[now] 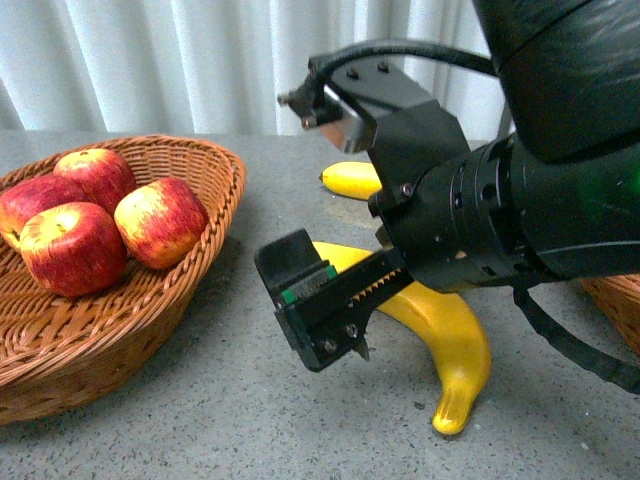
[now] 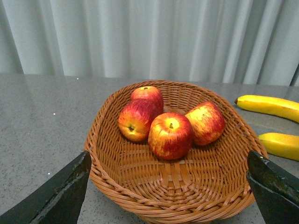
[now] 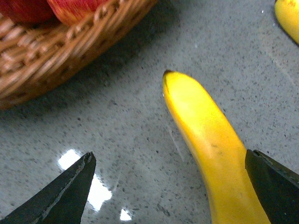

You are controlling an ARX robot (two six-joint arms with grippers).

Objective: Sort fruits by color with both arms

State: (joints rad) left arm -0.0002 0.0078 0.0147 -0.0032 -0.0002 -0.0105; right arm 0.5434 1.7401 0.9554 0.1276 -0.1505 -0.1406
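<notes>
Right gripper (image 3: 169,155): jaws wide, straddling a banana (image 1: 450,330) that lies on the table (image 1: 230,400) — not closed on it. Second banana (image 1: 352,180) lies behind, apart. Left gripper (image 2: 168,156): wide, empty — facing the basket (image 2: 100,140) holding four apples (image 2: 170,135).

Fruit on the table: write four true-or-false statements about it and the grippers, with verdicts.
1. Four apples lie in the basket. True.
2. The right gripper is open by a banana. True.
3. The other banana sits in the basket. False: it lies on the table.
4. The left gripper holds an apple. False: it is open and empty.
</notes>
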